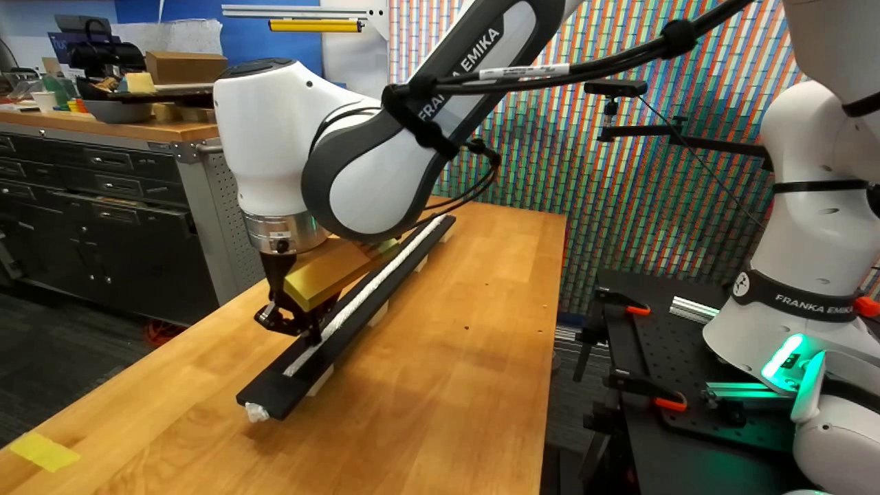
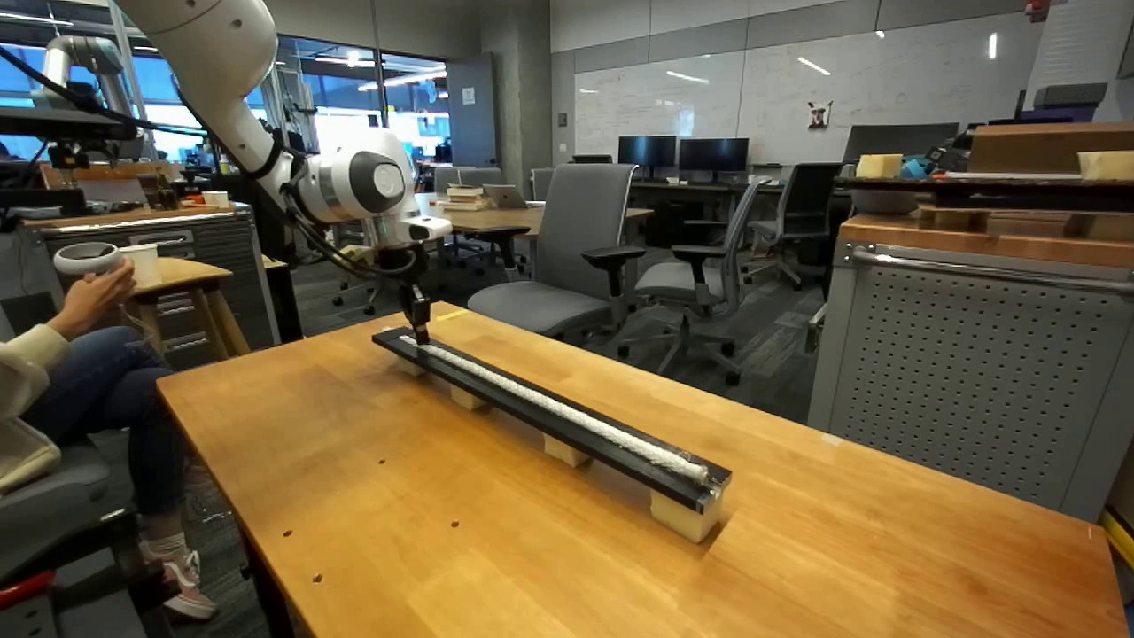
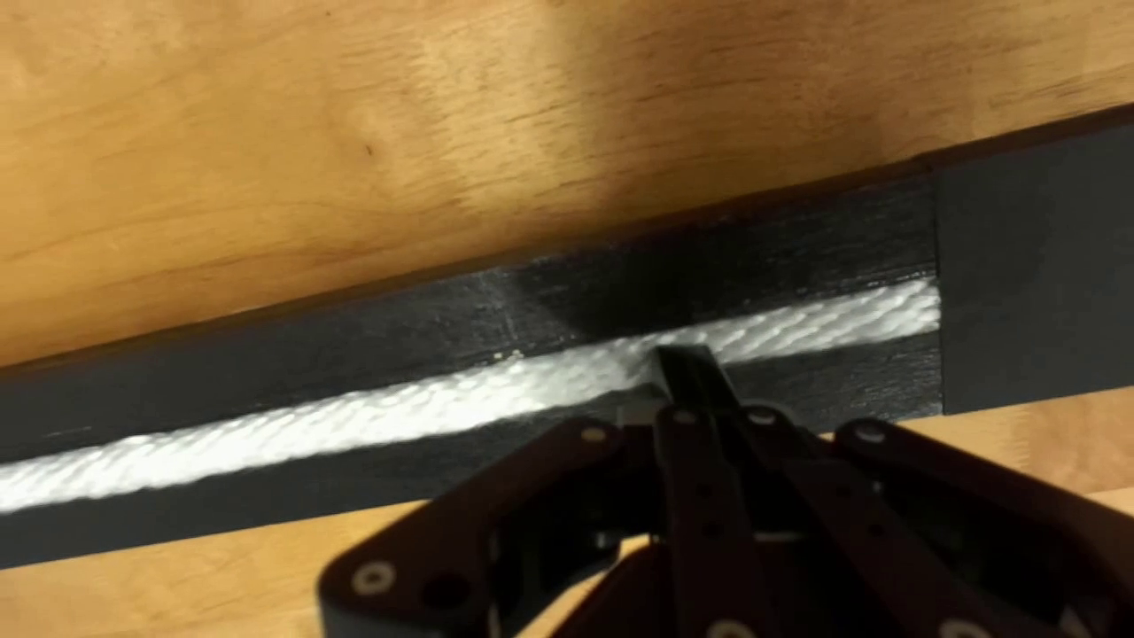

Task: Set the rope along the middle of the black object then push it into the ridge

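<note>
Along the black object [image 3: 266, 363] in the wrist view, the rope [image 3: 443, 406] extends from nine most of the way to three o'clock; the gripper [image 3: 687, 356], fingers [image 3: 700, 381] clenched, apparently touches it.

In wrist view, cannot inspect rope [image 3: 461, 399] beneath hand [image 3: 684, 359], nor follow it past 9 o'clock edge, or black bar [image 3: 576, 301] past 3 and 9. In an exterior view, find person [image 2: 102, 381] cut off at 9 o'clock.
</note>
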Action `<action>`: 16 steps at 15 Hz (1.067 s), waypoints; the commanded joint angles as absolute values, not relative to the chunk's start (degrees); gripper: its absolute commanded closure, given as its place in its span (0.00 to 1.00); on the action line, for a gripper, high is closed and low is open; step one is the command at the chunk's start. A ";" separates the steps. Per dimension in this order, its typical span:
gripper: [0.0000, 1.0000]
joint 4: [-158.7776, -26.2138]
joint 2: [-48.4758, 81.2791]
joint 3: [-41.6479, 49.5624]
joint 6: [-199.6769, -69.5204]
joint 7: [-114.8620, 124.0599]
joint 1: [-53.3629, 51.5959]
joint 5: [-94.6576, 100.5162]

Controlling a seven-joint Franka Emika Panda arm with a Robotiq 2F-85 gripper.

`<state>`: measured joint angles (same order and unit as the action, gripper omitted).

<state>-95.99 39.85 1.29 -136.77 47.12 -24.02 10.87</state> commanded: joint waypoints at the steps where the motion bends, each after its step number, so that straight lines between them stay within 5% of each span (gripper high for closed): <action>1: 0.97 -100.02 35.21 1.70 -137.35 48.97 -24.65 11.09; 16: 0.98 -97.56 38.33 2.44 -136.03 49.93 -22.55 11.09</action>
